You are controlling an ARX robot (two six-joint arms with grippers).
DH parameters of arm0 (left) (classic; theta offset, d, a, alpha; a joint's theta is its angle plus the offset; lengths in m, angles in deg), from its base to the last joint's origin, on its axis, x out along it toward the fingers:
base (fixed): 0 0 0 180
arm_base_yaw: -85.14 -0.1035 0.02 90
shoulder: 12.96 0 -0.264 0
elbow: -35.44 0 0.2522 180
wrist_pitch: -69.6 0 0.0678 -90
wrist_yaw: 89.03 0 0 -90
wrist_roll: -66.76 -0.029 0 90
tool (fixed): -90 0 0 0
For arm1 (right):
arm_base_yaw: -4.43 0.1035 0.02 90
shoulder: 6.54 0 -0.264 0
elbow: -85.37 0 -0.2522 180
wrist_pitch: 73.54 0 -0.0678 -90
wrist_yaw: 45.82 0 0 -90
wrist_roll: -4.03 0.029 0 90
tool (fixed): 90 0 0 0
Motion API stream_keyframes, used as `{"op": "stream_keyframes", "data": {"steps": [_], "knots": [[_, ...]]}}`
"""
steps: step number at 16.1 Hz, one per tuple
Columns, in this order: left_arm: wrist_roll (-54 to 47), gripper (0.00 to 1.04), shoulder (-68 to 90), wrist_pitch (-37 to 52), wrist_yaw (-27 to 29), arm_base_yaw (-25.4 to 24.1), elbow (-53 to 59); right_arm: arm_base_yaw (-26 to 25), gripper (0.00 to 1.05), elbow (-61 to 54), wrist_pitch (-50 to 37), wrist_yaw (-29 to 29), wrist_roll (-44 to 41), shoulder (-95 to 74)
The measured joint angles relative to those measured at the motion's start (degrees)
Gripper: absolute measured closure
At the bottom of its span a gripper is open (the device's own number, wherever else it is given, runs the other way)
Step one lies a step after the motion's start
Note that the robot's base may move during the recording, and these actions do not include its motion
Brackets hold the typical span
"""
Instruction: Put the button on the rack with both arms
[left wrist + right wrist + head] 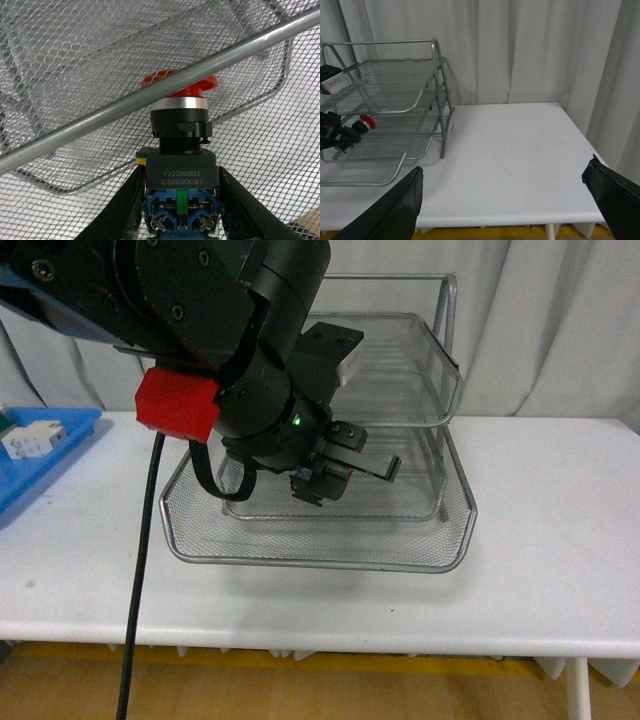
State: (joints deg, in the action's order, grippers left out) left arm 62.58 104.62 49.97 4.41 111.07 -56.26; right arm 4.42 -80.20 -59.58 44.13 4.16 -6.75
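- A white tabletop (560,570) is seen carrying a silver two-tier wire-mesh rack (320,562);
- a bulky black left arm (230,350) is reached in over the rack's bottom tier;
- the right arm's jaws are spread wide open above the tabletop, empty;
- a small red-capped, dark-bodied push-button (180,145) is between the left jaws, its cap at a tier's rim wire.

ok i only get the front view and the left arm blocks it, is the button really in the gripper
Observer: yes, the left wrist view shows the left gripper opening on the button, its dark body still between the jaws.
Operator: where's the red cap pointing
Observer: away from the gripper, into the rack; one rack rail crosses in front of the red cap.
Operator: and the right arm
Observer: the right gripper is open and empty over bare table, off to the side of the rack.
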Motion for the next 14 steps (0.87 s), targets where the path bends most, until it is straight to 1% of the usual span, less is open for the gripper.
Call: {"op": "stream_keyframes", "data": {"steps": [3, 5, 6, 7, 10, 12, 13, 14], "knots": [[0.76, 0.33, -0.37, 0.81, -2.08, 0.00, -0.35, 0.00, 0.06, 0.00, 0.00, 0.00, 0.00, 0.00], [0.13, 0.11, -2.99, 1.60, -2.08, -0.02, 2.84, 0.00, 0.06, 0.00, 0.00, 0.00, 0.00, 0.00], [-0.72, 0.05, -5.09, 3.13, -2.19, -0.28, 5.27, 0.00, 0.06, 0.00, -0.02, 0.00, 0.00, 0.00], [-1.22, 0.08, -8.74, 5.53, -2.80, -0.50, 8.83, 0.00, 0.06, 0.00, 0.00, 0.00, 0.00, 0.00], [-5.25, 0.07, -22.21, 15.76, -3.50, -2.56, 21.66, 0.00, 0.06, 0.00, 0.00, 0.00, 0.00, 0.00], [-7.72, 0.07, -31.78, 18.45, -3.26, -5.29, 30.47, 0.00, 0.06, 0.00, 0.00, 0.00, 0.00, 0.00], [-5.81, 0.15, -36.26, 33.09, 3.87, -7.04, 39.08, 0.00, 0.06, 0.00, -0.02, 0.04, 0.00, 0.00], [-2.23, 0.26, -40.09, 43.43, 8.37, -9.70, 46.18, 0.00, 0.06, 0.00, -0.02, 0.04, 0.00, 0.00]]}}
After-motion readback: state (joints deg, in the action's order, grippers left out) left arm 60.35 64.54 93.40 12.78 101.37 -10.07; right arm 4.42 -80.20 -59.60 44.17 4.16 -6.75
